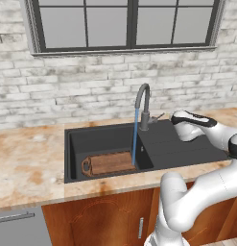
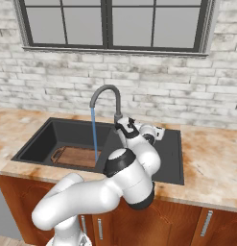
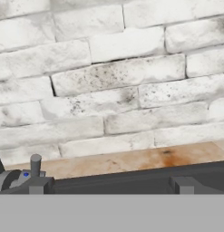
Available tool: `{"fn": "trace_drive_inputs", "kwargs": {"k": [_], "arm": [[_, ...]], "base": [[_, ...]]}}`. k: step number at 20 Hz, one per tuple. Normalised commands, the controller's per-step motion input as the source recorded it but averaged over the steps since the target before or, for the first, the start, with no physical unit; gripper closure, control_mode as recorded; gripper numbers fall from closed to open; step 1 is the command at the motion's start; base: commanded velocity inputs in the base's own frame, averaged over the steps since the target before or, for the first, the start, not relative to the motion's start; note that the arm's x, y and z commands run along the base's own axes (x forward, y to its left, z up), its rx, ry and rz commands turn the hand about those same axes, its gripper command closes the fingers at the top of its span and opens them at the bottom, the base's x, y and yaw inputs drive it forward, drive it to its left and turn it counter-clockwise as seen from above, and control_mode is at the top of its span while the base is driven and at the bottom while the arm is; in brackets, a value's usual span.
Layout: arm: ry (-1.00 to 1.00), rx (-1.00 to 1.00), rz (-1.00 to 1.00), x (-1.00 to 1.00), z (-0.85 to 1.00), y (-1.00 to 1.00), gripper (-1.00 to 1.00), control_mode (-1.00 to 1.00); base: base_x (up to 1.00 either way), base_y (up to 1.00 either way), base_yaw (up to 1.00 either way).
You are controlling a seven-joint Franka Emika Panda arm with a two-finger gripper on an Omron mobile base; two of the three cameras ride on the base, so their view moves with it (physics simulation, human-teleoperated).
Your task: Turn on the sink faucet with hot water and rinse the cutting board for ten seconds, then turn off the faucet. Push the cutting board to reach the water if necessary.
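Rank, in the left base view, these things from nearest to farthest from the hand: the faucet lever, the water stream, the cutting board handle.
1. Faucet lever, just left of the hand.
2. Water, farther left, falling into the sink basin.
3. Cutting board handle, at the board's far left end.

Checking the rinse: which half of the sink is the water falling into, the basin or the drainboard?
The basin, the deep left half holding the cutting board; the water lands at the board's right end. The ribbed drainboard lies right of the stream.
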Motion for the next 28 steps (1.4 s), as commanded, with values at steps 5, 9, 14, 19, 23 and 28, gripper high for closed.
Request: {"fn": "trace_drive_inputs", "kwargs": {"k": [5, 9, 14, 19, 23, 28], "arm": [[0.00, 0.00, 0.00, 0.00, 0.00, 0.00, -1.00, -1.00], [0.00, 0.00, 0.00, 0.00, 0.00, 0.00, -1.00, -1.00], [0.00, 0.00, 0.00, 0.00, 0.00, 0.00, -1.00, -1.00], [0.00, 0.00, 0.00, 0.00, 0.00, 0.00, -1.00, -1.00], [0.00, 0.00, 0.00, 0.00, 0.00, 0.00, -1.00, -1.00], [0.00, 0.00, 0.00, 0.00, 0.00, 0.00, -1.00, -1.00]], "base": [[0.00, 0.00, 0.00], [0.00, 0.00, 0.00], [0.00, 0.00, 0.00], [0.00, 0.00, 0.00], [0.00, 0.00, 0.00], [0.00, 0.00, 0.00]]}}
